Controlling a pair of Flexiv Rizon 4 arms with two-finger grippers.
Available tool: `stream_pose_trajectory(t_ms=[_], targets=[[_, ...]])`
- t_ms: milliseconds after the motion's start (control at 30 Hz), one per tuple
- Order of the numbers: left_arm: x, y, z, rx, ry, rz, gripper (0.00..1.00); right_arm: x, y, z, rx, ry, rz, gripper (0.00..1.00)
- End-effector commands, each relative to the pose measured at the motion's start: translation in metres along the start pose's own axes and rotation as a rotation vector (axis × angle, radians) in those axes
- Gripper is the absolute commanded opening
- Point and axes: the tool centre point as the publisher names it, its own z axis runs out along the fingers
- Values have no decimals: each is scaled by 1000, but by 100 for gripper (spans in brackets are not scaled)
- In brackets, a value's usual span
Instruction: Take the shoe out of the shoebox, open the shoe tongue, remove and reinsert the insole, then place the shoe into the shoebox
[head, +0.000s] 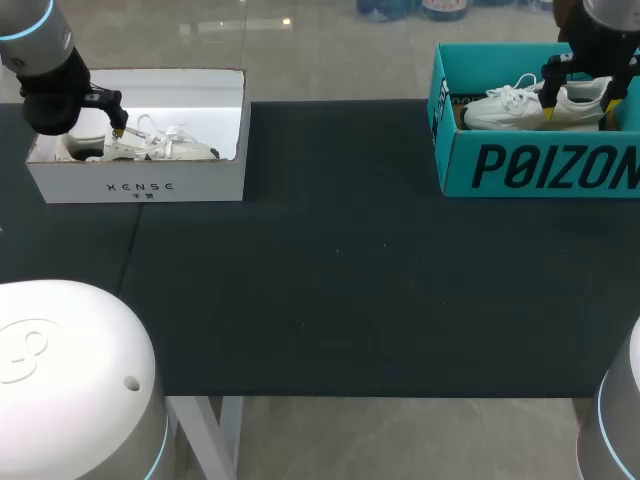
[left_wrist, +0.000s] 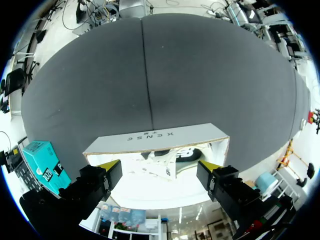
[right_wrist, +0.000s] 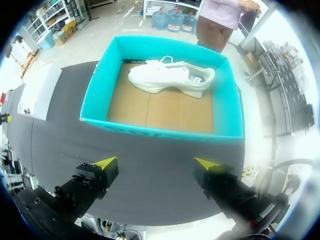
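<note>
left pincer (left_wrist: 159, 166): is standing open, its 2 yellow tips (left_wrist: 111, 166) wide apart and clamping nothing; it is hanging at the near rim of the white shoebox, over that box's left end in the head view.
pale shoe (left_wrist: 186, 154): is lying inside the white shoebox, just ahead of the left pincer and in line with the gap between its fingers; whether a finger is touching it cannot be told.
white shoebox (left_wrist: 155, 136): is sitting lidless at the table's far left corner, its printed long wall facing the robot.
right pincer (right_wrist: 155, 162): is standing open as well, its 2 tips (right_wrist: 106, 162) wide apart with nothing between them; it is hanging over the right part of the teal shoebox in the head view.
white shoe (right_wrist: 170, 79): is lying inside the teal shoebox on its brown floor, toward the wall farthest ahead of the right pincer and well apart from the fingers.
teal shoebox (right_wrist: 150, 131): is sitting open at the table's far right corner, well apart from the white shoebox.
table (head: 340, 260): its dark top is bearing both boxes along its far edge.
</note>
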Motion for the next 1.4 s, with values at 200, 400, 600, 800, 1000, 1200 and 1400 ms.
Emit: stream_pose_trajectory(t_ms=[200, 400, 600, 800, 1000, 1200, 1400], targets=[[0, -1, -1, -1, 3, 1, 100, -24, 81, 60, 72, -92, 47, 100], [0, -1, -1, -1, 3, 1, 100, -47, 106, 79, 99, -62, 59, 100], [0, -1, -1, -1, 3, 1, 100, -73, 126, 87, 111, -103, 69, 100], [0, -1, -1, -1, 3, 1, 100, -81, 128, 81, 84, -135, 56, 100], [0, -1, -1, -1, 3, 1, 100, -81, 128, 81, 84, -135, 56, 100], [0, -1, -1, -1, 3, 1, 100, -81, 128, 81, 84, -135, 56, 100], [0, -1, -1, -1, 3, 1, 100, -81, 128, 81, 84, -135, 56, 100]])
